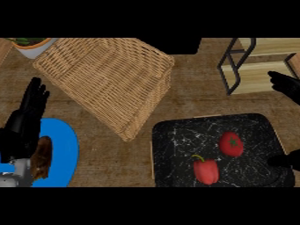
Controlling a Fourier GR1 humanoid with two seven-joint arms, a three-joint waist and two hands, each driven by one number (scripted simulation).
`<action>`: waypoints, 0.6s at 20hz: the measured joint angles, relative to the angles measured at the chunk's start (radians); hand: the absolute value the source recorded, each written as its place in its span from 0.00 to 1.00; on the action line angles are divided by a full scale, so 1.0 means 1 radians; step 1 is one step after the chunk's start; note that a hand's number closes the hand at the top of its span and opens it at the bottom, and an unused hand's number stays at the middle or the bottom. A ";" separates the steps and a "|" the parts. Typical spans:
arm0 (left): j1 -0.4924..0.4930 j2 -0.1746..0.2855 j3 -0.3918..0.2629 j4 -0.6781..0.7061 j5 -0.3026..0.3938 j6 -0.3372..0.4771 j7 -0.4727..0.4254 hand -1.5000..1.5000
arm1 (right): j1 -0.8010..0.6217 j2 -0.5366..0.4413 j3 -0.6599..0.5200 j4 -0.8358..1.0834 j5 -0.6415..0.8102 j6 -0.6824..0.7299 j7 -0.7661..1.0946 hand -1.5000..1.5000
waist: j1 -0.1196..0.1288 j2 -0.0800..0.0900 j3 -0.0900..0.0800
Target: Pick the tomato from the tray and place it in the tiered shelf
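Two red items on tray: tomato at 1 o'clock of pepper. Right hand spread open, empty, at tray's 3 o'clock; should close round tomato alone. Left hand open, resting, 9 o'clock.

Red tomato on black white-veined tray.

Red tomato (beside pepper) on tray

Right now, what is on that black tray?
A tomato and a red pepper lie apart on the tray. The right hand covers a bit of the tray's right edge, so that spot stays unseen.
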 measured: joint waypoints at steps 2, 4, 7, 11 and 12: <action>-0.004 -0.006 -0.008 0.003 -0.007 0.003 0.000 0.50 | -0.019 -0.059 0.038 -0.051 0.069 0.011 0.080 0.00 | 0.003 0.000 -0.001; -0.012 -0.002 -0.006 -0.006 -0.007 0.002 0.013 0.50 | -0.038 -0.107 0.078 -0.104 0.127 0.023 0.172 0.00 | 0.007 0.000 -0.001; -0.014 -0.010 -0.016 -0.021 -0.018 0.008 0.021 0.50 | -0.087 -0.136 0.154 -0.149 0.214 0.032 0.322 0.00 | 0.018 0.002 -0.001; -0.009 -0.010 -0.008 -0.024 -0.010 -0.010 0.022 0.50 | -0.156 -0.091 0.271 -0.187 0.310 0.036 0.527 0.00 | 0.023 0.005 0.000; -0.017 -0.013 -0.007 -0.017 -0.014 -0.009 0.028 0.50 | -0.172 -0.068 0.301 -0.189 0.337 0.037 0.567 0.00 | 0.022 0.005 0.001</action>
